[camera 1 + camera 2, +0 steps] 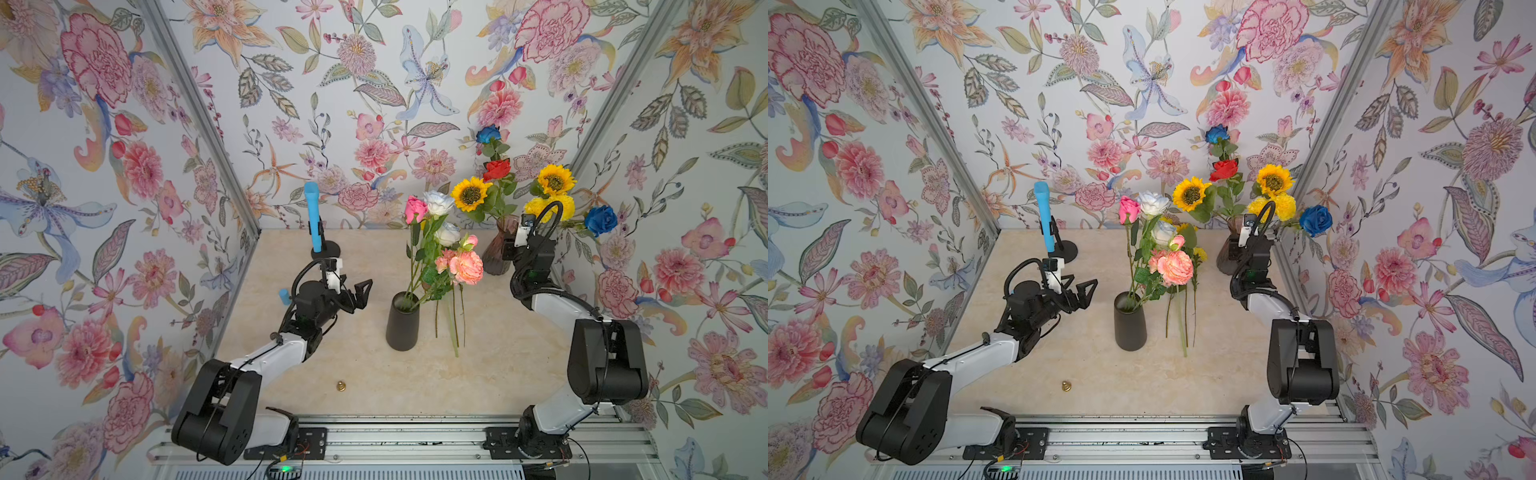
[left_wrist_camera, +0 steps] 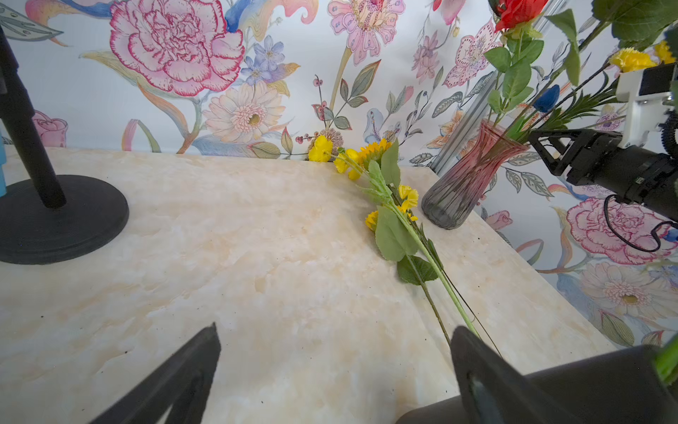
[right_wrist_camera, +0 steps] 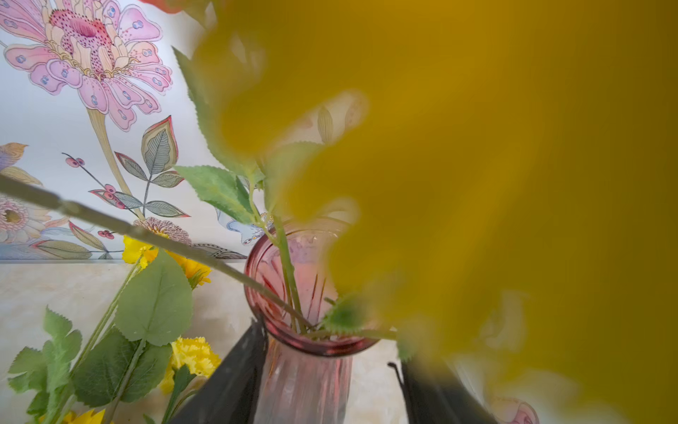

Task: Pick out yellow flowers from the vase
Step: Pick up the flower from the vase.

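Done: several yellow flowers [image 2: 408, 194] lie on desk [image 1: 332, 365] beside pink vase [image 1: 498, 249] | Left: we see two sunflowers [image 1: 471, 194] and pompoms [image 1: 536, 205] standing in it | left pincer [image 2: 334, 328] spread, empty | right pincer [image 3: 326, 348] part open, just short of vase.

Walls: you're boxed in on three sides: back wall [image 1: 374, 75], left side wall [image 1: 62, 216], right side wall [image 1: 706, 249].
Wallpaper: same print all round, with big pink, peach and lilac blooms and grey-green leaves on a pale ground.
Corners: left corner post [image 1: 199, 116] and right corner post [image 1: 613, 83], bare aluminium, both leaning outward in your top views.
Table: cream marble-look tabletop [image 1: 374, 386] with beige veining; your left wrist view shows small dark specks on it.
Front edge: grooved aluminium rail [image 1: 407, 436] runs across your near side.
Light: even and soft; you get only faint shadows on the top.
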You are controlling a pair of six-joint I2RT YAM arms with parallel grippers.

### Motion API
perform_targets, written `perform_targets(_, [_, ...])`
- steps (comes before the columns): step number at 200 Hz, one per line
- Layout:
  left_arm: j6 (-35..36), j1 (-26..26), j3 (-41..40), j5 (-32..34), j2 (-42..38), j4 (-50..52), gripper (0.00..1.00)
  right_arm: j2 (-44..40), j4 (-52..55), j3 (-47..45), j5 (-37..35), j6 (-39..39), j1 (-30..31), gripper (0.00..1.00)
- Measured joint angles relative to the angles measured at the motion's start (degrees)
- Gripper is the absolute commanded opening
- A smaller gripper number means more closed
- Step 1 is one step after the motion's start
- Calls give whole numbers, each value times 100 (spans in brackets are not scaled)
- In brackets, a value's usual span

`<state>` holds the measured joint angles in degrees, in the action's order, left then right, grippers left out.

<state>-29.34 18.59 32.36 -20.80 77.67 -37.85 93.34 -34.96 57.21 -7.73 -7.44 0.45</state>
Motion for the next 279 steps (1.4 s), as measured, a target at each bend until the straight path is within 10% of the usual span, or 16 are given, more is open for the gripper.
perform_targets(152, [0, -98, -4, -111, 216, -85, 100, -203, 470, 120, 2382, 673, 2, 58])
perform_targets(279, [-20, -114, -11, -151, 225, -149, 100, 664, 667, 1513, 2022, 195, 328, 59])
